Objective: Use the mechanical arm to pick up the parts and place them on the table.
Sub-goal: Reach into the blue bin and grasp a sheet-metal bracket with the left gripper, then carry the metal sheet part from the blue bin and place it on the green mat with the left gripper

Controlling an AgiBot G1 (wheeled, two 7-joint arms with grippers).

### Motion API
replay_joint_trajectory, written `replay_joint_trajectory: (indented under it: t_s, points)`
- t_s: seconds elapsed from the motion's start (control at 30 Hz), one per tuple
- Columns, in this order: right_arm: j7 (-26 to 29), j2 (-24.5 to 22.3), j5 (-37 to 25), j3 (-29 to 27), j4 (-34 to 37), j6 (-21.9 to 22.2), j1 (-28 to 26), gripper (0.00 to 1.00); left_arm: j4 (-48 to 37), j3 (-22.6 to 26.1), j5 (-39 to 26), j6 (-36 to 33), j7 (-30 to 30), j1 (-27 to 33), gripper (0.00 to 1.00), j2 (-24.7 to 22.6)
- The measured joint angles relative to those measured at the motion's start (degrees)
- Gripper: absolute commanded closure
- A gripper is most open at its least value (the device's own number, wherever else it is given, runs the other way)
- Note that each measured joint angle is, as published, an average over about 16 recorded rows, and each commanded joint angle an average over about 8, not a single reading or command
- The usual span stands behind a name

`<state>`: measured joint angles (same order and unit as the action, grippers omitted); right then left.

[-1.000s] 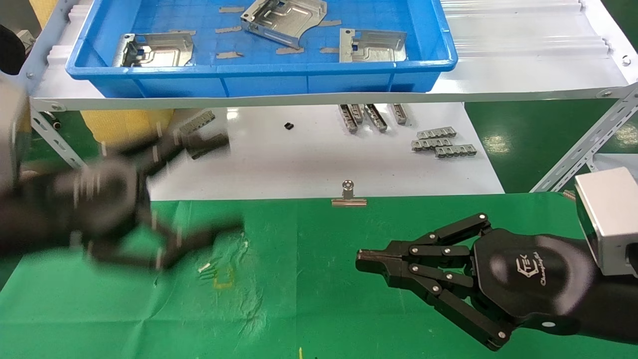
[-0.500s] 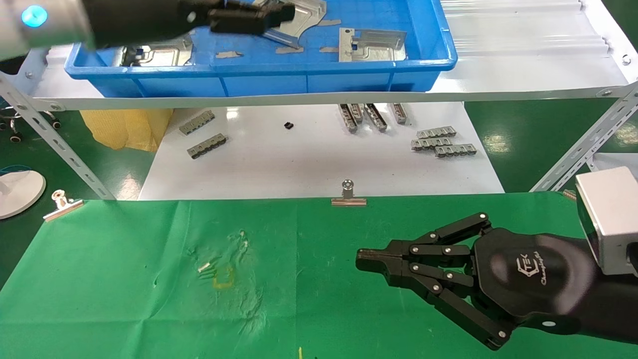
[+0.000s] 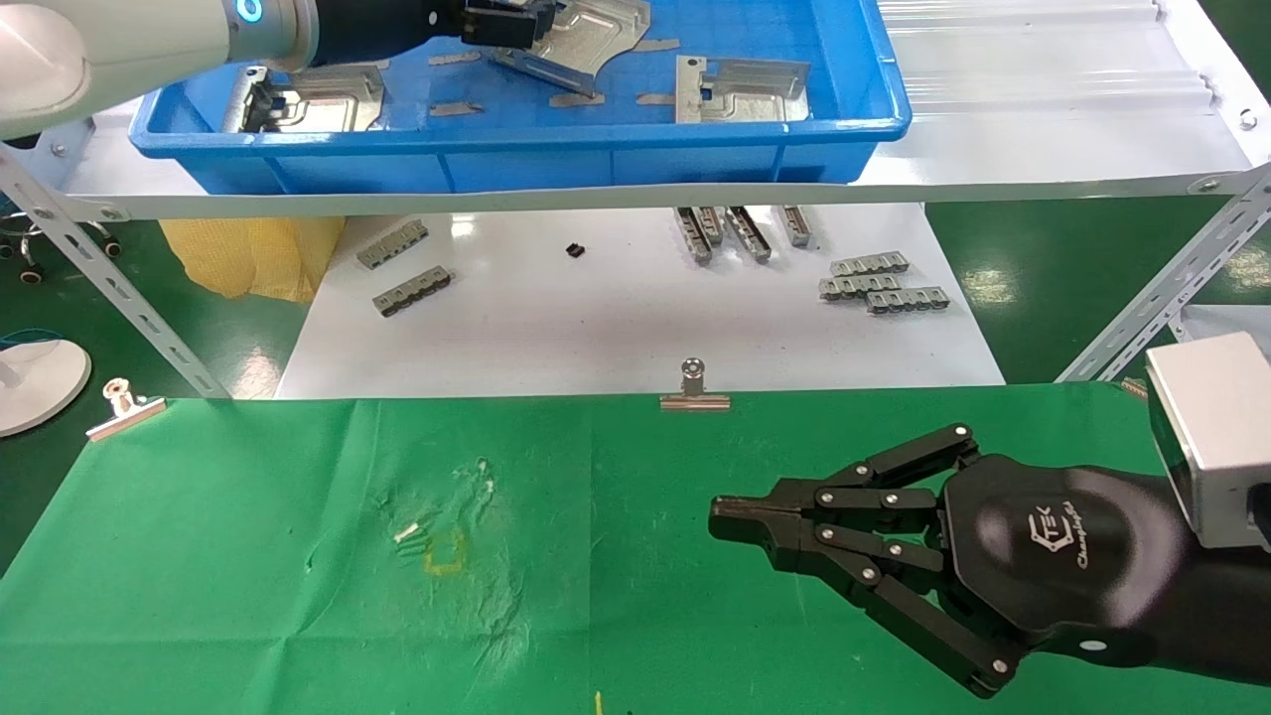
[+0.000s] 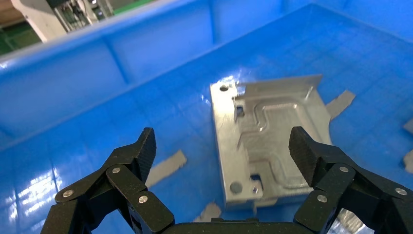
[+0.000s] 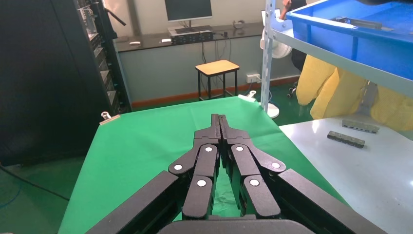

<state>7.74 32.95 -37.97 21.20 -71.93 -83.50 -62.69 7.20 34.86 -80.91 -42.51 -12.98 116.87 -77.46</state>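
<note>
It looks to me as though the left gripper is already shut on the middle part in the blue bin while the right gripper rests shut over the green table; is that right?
Not quite. The left wrist view shows the left gripper open, its fingers spread on either side of the middle part, not clamped on it. The rest holds: the part lies in the blue bin, and the right gripper is shut over the green table.

Green cloth table (image 3: 248,596): binder clips (image 3: 694,388) on far edge, small scraps (image 3: 407,534) left-centre.

Head view high above green table (image 3: 248,556) and blue bin (image 3: 516,149); left wrist view close inside that bin (image 4: 97,87).
</note>
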Motion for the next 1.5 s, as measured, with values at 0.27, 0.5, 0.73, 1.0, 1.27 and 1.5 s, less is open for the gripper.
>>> replay_joint_trajectory:
  t_s: [0.27,0.5,0.73,1.0,1.27,1.5]
  points:
    - [0.0,0.0,0.0,0.0,0.0,0.0,0.0,0.0,-0.33,1.49,-0.3,0.68,-1.93,-0.37,1.0,-0.29]
    - [0.0,0.0,0.0,0.01,0.0,0.0,0.0,0.0,0.27,2.24,0.25,1.04,-2.68,-0.75,1.0,-0.23]
    - [0.0,0.0,0.01,0.01,0.0,0.0,0.0,0.0,0.83,2.96,0.86,1.62,-2.59,-1.15,1.0,-0.24]
    - [-0.01,0.0,0.01,0.01,0.0,0.0,0.0,0.0,1.44,3.9,1.57,2.48,-2.22,-1.67,1.0,-0.29]
    - [-0.01,0.0,0.01,0.01,0.0,0.0,0.0,0.0,2.1,4.41,3.06,3.54,-1.78,-2.15,1.0,-0.22]
    - [-0.01,-0.01,0.01,0.02,0.0,0.01,0.0,0.0,2.44,3.54,5.81,2.7,0.08,-1.82,1.0,0.8]
